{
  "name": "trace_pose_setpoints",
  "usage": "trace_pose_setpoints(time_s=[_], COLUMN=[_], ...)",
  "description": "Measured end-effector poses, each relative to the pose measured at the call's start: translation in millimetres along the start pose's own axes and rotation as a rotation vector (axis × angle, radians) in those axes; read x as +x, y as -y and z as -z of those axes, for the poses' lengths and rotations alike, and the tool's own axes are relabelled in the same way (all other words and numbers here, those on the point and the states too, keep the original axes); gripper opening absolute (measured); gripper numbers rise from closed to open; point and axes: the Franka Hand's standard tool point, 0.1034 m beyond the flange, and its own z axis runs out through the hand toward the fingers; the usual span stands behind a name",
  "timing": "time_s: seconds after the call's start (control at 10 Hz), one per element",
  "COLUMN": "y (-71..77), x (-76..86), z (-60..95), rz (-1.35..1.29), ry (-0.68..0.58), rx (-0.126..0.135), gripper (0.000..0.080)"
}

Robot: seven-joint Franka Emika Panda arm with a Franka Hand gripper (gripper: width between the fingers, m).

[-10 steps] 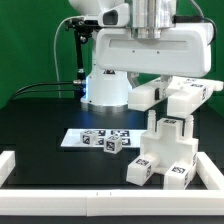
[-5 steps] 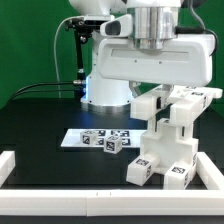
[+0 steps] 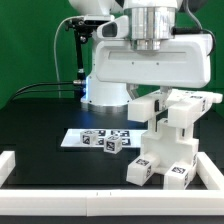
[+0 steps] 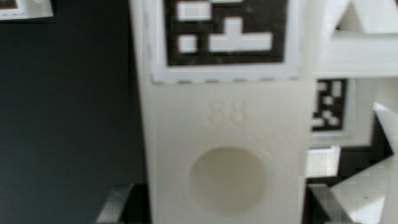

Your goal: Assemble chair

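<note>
Entry: one white tagged chair bar point(image 4: 222, 120), which we find pinched between the fingers of the gripper point(image 4: 231, 205). We also list stepped chair blocks point(image 3: 165, 150) standing on the black table point(image 3: 40, 115), near the marker board point(image 3: 76, 137).

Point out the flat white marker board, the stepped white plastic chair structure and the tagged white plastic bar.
marker board point(image 3: 72, 140): exterior view, bare white end.
chair structure point(image 3: 168, 150): exterior view, middle block.
white bar point(image 4: 222, 120): wrist view, plain face below tag.

Green backdrop point(image 3: 30, 40) behind, black tabletop point(image 3: 40, 120), low white rails point(image 3: 8, 165) at edges, marker board point(image 3: 72, 138) flat. Dark stand point(image 3: 77, 50) at back, possibly a lamp.
</note>
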Motion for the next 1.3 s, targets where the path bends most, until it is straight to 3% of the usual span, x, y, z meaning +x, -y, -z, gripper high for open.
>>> trace_pose_setpoints(time_s=[0.4,0.8,1.1,1.2,1.3], y=[1.1,8.1,8.9,8.8,7.2], x=[-3.7,10.2,12.6,12.5,14.0], z=[-13.8,-15.1,-14.9,-15.0,-14.8], rz=[0.064,0.1,0.096,0.098,0.094], ry=[0.01,-0.07,-0.081,-0.081,-0.082], rx=[-0.015,0.029,0.039,0.039,0.038], gripper=[0.0284,0.0284,0.0284,0.0385,0.0385])
